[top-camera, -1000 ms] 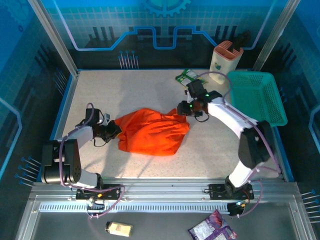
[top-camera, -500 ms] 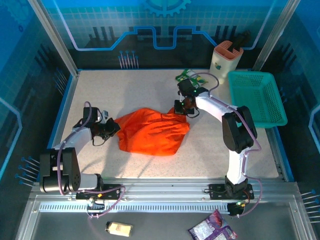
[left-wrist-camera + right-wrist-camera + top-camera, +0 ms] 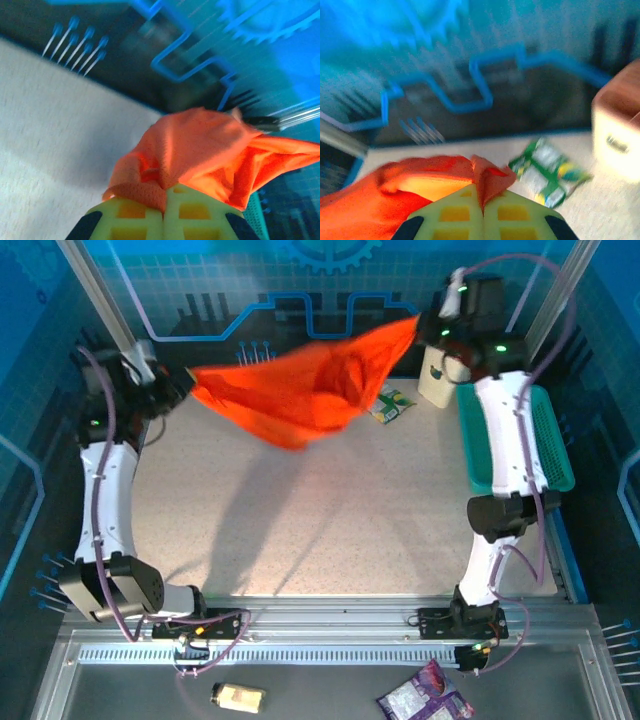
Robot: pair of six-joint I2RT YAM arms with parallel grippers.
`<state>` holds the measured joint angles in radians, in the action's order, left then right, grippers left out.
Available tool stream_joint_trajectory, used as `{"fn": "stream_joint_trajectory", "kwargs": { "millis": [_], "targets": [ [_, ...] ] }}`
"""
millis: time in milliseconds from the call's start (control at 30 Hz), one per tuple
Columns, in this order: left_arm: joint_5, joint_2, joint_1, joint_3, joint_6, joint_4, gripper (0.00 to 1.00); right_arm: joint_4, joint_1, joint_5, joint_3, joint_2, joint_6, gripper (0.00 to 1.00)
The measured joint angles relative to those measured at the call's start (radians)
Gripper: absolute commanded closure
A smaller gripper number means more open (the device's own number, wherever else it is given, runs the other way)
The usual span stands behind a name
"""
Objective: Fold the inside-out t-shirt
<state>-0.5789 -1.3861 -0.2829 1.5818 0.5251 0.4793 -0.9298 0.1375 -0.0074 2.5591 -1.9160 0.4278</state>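
Hanging high above the counter (image 3: 330, 520), the inside-out t-shirt (image 3: 300, 390) is stretched btwn both arms, middle sagging, no part touching the surface. Left jaws are pinched tight on a bunched orange edge at far left. Right jaws are clamped on the opposite corner at far right, near a cream holder (image 3: 440, 375). A green packet (image 3: 390, 403) lies on the counter just below the cloth's right end. A teal basket (image 3: 560, 455) sits at right.
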Motion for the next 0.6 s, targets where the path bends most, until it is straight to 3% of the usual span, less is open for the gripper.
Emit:
{"fn": "stream_joint_trajectory", "kwargs": {
  "millis": [100,200,400,600],
  "targets": [
    [-0.031,-0.01,-0.052,0.146,0.013,0.01,1.0,-0.029,-0.076,-0.001,0.051,0.072,-0.001,1.0],
    [-0.061,0.003,-0.112,0.172,0.036,0.006,1.0,-0.025,-0.153,-0.007,-0.106,0.21,0.002,1.0],
    [-0.127,0.072,-0.23,-0.119,0.087,-0.052,1.0,0.056,-0.287,-0.055,-0.696,0.506,0.029,1.0],
    [-0.149,0.079,-0.261,-0.422,0.063,-0.035,1.0,0.089,-0.375,-0.115,-1.061,0.578,0.034,1.0]
  ]
}}
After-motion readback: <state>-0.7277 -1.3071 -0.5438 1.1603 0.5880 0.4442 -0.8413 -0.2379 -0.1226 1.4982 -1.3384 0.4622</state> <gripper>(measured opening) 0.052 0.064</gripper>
